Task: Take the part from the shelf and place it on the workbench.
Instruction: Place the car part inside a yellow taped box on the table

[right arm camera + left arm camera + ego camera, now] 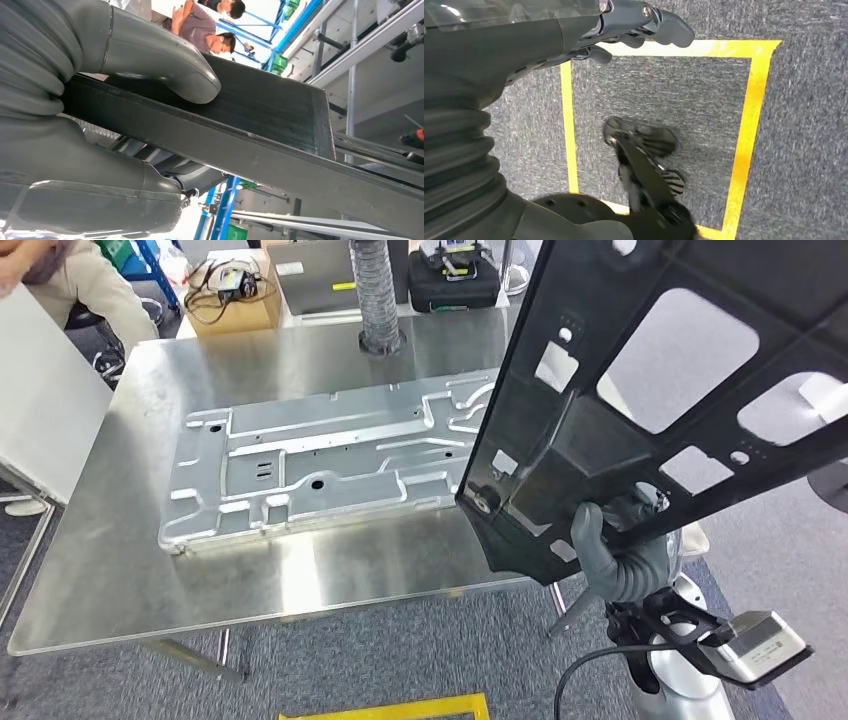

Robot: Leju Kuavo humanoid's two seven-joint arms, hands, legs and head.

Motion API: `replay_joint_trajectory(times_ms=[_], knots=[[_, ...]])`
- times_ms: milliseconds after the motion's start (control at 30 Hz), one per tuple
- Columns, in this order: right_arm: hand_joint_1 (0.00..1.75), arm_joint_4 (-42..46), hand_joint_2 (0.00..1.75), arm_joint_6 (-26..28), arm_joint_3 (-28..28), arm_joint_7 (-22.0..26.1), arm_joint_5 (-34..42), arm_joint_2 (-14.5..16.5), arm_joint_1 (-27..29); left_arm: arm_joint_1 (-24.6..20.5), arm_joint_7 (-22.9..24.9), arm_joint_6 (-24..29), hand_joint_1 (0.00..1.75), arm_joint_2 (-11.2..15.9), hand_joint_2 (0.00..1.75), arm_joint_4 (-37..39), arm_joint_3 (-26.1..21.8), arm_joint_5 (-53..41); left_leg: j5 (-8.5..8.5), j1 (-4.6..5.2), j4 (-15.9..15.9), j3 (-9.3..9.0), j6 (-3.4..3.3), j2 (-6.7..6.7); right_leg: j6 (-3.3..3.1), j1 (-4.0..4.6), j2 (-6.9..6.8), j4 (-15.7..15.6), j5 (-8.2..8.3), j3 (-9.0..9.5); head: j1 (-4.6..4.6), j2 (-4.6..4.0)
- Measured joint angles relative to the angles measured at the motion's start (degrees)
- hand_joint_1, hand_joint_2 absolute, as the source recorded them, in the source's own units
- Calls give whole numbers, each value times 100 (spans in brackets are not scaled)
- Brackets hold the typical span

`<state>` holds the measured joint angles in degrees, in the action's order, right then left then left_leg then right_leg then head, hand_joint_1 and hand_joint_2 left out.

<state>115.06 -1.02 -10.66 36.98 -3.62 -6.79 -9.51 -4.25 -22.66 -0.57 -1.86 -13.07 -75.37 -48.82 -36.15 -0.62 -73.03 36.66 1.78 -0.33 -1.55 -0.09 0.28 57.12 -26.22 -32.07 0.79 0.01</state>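
The right hand grips the lower edge of a large black part, holding it tilted in the air over the right end of the steel workbench, thumb pressed on its rim. The left hand hangs over grey carpet marked with yellow tape, fingers loosely curled, holding nothing. A silver panel lies flat on the workbench. Behind, a cardboard box holds cables.

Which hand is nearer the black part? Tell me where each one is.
Right. The right hand grips the black part at its lower edge beside the workbench. The left hand hangs over the carpet, holding nothing, away from the part.
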Motion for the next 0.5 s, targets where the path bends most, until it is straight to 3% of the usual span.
replay_joint_trajectory(times_ms=[33, 67, 133, 200, 300, 367, 500], knots=[[175, -4, 175, 3, -1, 2, 5, -3, 3, 10, 5, 12, 0, 0, 175, 0, -1, 2, -19, 0, 4, 113, 1, 0, 1, 5, 8, 0, -57, 68, 1, -1], [175, -7, 175, 8, -1, 4, 9, -6, 5, 17, 10, 22, 0, 0, 175, 0, -1, 3, 107, 1, 198, 133, -12, 0, 6, 10, 15, 0, -118, 151, 2, 0], [175, -9, 175, 28, -1, 7, 14, -9, 4, 28, 15, 31, 0, 7, 175, -1, -1, 3, 724, 16, 897, 32, -79, -1, 24, 26, 17, 5, -252, 323, -3, -1], [175, -14, 175, 69, -4, -3, 14, -15, 10, 43, 20, 30, 0, 19, 175, -1, -1, 2, 1163, 48, 1360, -52, -154, -2, 70, 35, 30, 4, -356, 406, -9, -1], [175, -11, 175, 137, -7, -46, -22, -35, 31, 53, 33, 30, 0, 27, 175, 0, -1, -7, 1233, 63, 1491, -147, -240, 0, 170, 33, 49, 70, -378, 431, -10, 0], [175, -5, 175, 172, -9, -73, -70, -55, 32, 36, 48, 37, 0, 27, 175, 0, -1, -9, 1229, 42, 1577, -247, -288, -2, 232, 23, 39, 394, -406, 278, -22, 0], [175, -49, 175, 248, -22, -177, -272, -79, -5, 5, 55, 51, 0, 20, 175, 0, -2, 12, 1132, 29, 1618, -365, -337, -7, 354, -48, 29, 1619, -908, -588, -34, -1]])
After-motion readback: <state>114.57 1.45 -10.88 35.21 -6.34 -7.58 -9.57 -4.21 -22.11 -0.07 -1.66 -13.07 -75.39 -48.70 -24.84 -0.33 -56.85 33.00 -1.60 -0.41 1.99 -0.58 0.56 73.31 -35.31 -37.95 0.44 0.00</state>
